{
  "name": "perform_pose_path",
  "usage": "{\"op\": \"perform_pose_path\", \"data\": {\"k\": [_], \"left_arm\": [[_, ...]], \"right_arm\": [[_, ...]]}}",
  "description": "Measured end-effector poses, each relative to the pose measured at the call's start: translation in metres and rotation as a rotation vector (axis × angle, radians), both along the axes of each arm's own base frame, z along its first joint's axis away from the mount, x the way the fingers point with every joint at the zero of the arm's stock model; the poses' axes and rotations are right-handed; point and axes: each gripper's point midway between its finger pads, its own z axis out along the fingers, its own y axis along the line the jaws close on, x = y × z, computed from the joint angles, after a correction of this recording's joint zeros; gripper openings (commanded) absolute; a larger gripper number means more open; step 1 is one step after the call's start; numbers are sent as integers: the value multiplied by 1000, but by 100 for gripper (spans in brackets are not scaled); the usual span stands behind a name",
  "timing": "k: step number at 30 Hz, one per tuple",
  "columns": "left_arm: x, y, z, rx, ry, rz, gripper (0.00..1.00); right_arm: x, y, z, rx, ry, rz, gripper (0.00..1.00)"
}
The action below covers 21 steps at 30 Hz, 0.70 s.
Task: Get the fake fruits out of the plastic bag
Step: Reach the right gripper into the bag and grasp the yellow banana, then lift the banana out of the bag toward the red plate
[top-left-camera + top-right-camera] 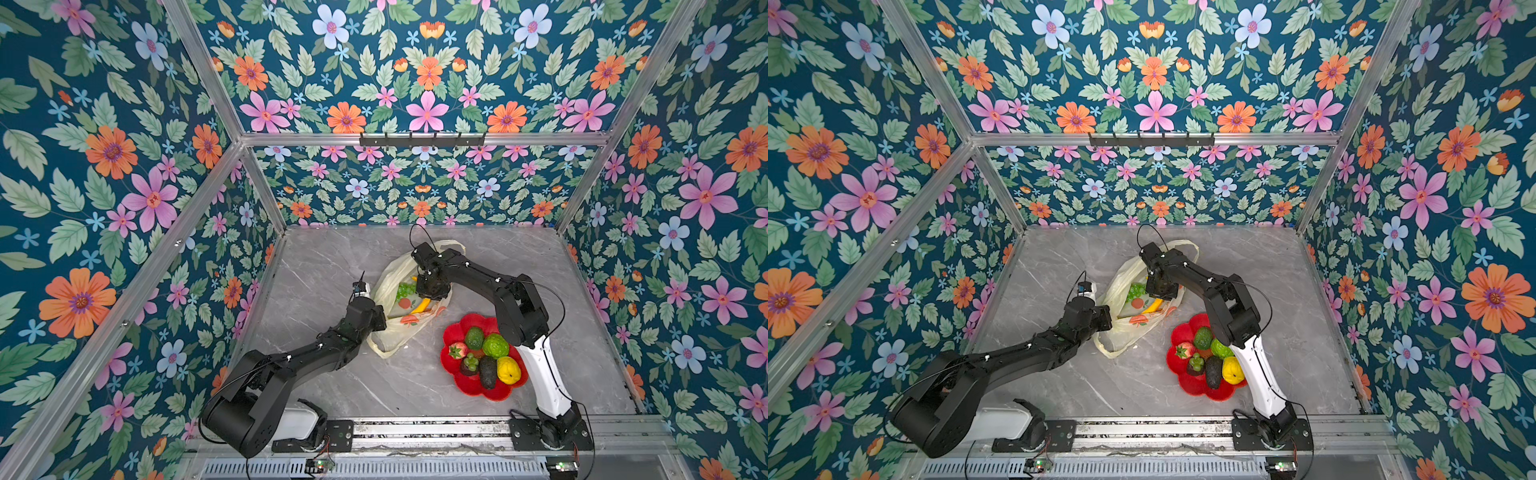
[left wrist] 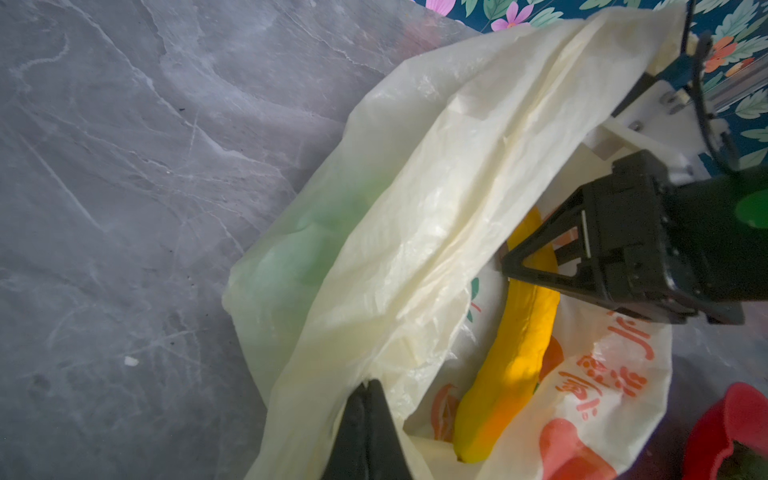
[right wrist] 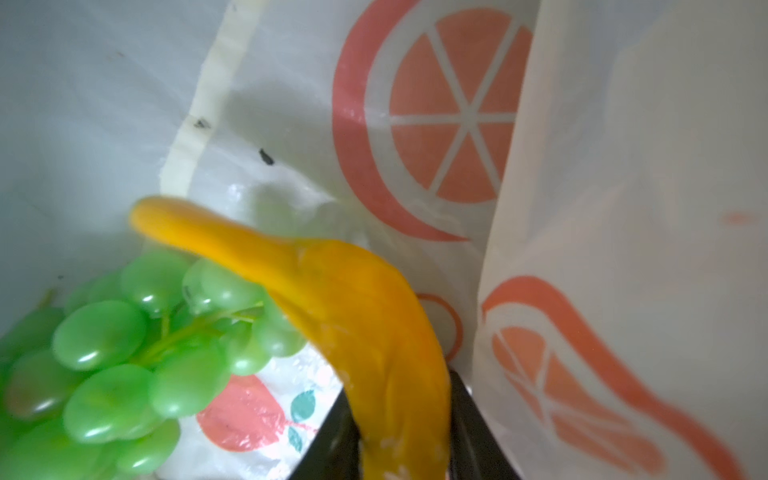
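plastic bag (image 1: pixel 390 338) pale yellow, orange-red prints | banana (image 1: pixel 420 306) yellow | grapes (image 1: pixel 403 291) green | plate (image 1: pixel 452 332) red

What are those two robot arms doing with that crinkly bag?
They are taking fake fruit out of the plastic bag. The left gripper pinches the bag's edge and holds it open. The right gripper reaches inside, its fingers on either side of the banana. The green grapes lie in the bag right beside it. A strawberry, a lemon and a few other fruits already sit on the red plate nearby.
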Motion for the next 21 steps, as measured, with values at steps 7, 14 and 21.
{"op": "perform_pose_path", "data": {"k": [7,14,21], "left_arm": [[0,0,1,-1,-3,0,0],[0,0,1,0,0,0,0],[0,0,1,-1,-1,0,0]], "right_arm": [[5,3,9,14,-18,-1,28],[3,2,22,25,-34,0,28],[-1,1,33,41,-39,4,27]]}}
